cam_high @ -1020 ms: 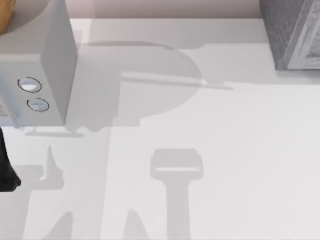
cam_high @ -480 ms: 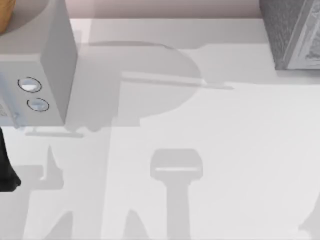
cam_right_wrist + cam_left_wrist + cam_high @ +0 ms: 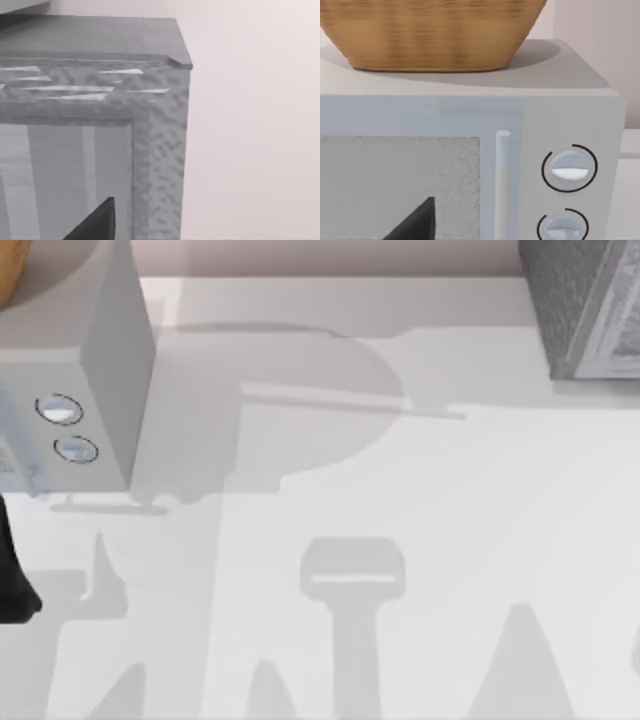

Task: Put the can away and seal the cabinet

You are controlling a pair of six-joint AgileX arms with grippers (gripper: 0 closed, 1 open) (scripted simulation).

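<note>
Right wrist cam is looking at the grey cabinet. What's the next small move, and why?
Probably ease the right gripper nearer the grey cabinet: its wrist camera faces the cabinet's framed front near a top corner, apart from it. The left arm sits by the microwave, away from the job.

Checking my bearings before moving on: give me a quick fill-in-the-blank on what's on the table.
On the microwave sits a woven ____.
The microwave's front has ____ round dials.
In the top view, the grey cabinet stands at the table's ____ side.
Missing: basket, two, right.
</note>
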